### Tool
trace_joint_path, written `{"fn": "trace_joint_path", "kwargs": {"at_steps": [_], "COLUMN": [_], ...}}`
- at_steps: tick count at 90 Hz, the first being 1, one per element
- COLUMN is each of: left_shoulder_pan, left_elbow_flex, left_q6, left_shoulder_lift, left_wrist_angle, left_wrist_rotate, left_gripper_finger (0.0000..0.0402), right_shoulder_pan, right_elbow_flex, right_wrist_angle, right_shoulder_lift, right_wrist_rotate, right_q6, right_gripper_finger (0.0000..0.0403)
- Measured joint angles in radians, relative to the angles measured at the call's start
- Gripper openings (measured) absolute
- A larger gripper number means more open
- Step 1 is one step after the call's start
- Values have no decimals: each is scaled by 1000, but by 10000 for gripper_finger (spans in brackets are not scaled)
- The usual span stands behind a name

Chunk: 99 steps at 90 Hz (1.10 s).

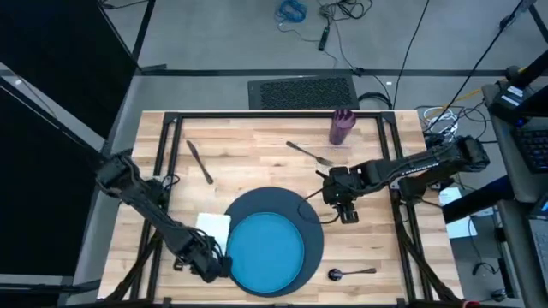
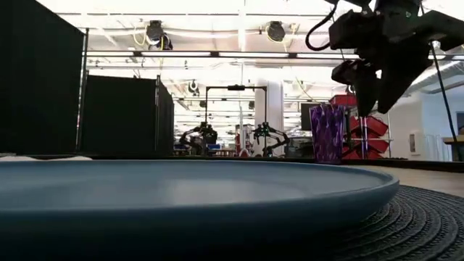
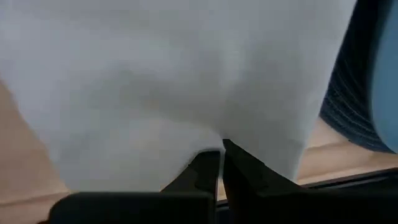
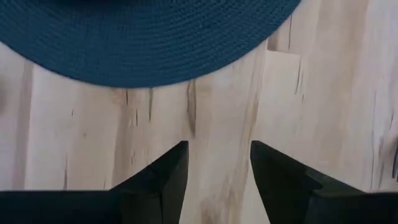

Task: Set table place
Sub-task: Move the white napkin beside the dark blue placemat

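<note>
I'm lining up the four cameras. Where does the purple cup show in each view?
High view: purple cup at the table's far edge, right of centre.
Low view: the cup stands right of centre, behind the blue plate.
Left wrist view: not in it.
Right wrist view: not in it.
Shared landmark: the woven charger.

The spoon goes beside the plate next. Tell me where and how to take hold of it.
Grip the spoon at mid-handle, coming straight down from above with the fingers across the handle. It lies flat on the table, bowl toward the charger, its thin handle pointing away. The right hand, open and empty, is likely the nearer.
</note>
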Motion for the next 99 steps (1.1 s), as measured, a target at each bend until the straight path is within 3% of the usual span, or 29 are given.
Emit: {"fn": "trace_joint_path", "kwargs": {"at_steps": [28, 54, 69, 99], "left_shoulder_pan": [15, 26, 38, 47], "left_elbow_flex": [49, 66, 66, 66], "left_q6": [42, 71, 104, 228], "left_shoulder_lift": [1, 1, -8, -130], "left_wrist_angle": [1, -2, -23, -212], "left_wrist_rotate": [-28, -27, 23, -56], "left_gripper_finger": [6, 65, 88, 94], "right_shoulder_pan": [-2, -2, -2, -4], "right_elbow_flex": [0, 0, 0, 0], "right_wrist_angle": [-1, 0, 6, 41], "right_shoulder_lift": [0, 0, 0, 0], "right_wrist_rotate": [0, 0, 0, 0], "right_q6": [-41, -64, -76, -88], "right_gripper_finger": [160, 160, 160, 160]}}
